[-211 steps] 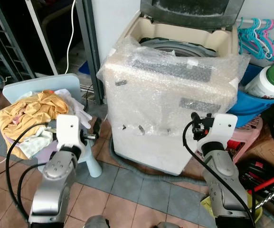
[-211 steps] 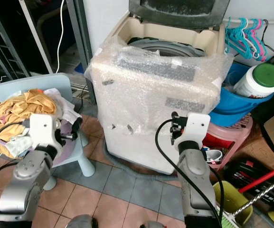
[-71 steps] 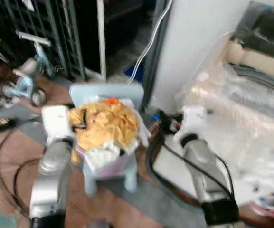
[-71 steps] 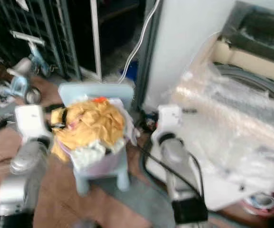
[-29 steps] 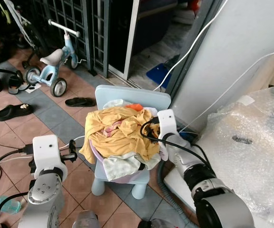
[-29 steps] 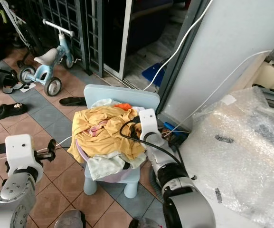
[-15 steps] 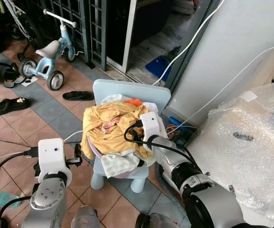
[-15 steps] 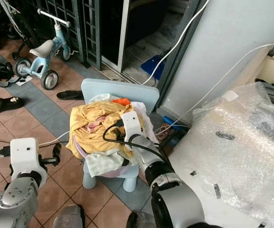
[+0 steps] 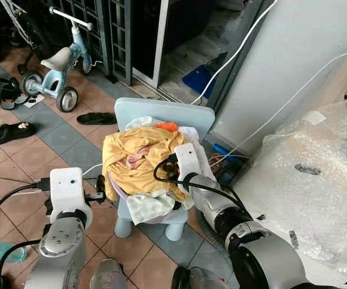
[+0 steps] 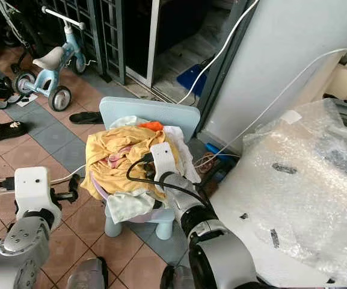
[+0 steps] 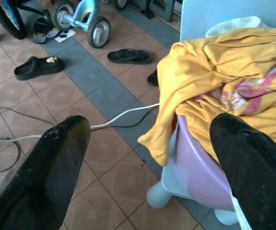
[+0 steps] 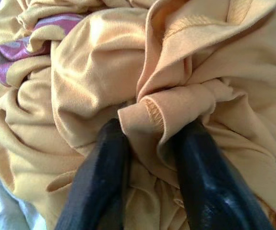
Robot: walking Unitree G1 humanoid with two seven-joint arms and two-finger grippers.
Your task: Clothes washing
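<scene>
The right gripper (image 12: 149, 163) is buried in the heap of yellow clothes (image 9: 138, 158), its two black fingers (image 12: 99, 177) astride a raised fold of the cloth with the fold between them, not yet clenched flat on it as far as I can judge. To do this step well, the fingers should press in deeper before closing, so that they take a thick bunch and not a thin hem that slips out on the lift. The heap lies in a lilac basin (image 11: 195, 165) under the gripper, on a small pale blue chair (image 9: 164, 114). The left gripper (image 11: 152, 158) hangs released, fingers wide apart, just beside the basin's near side. Off to the right arm's side stands the washing machine (image 10: 305, 174) wrapped in bubble film. The floor (image 9: 53, 144) is tiled, with a white cable (image 11: 123, 115), sandals (image 9: 98, 119) and a child's tricycle (image 9: 56, 60) about.
</scene>
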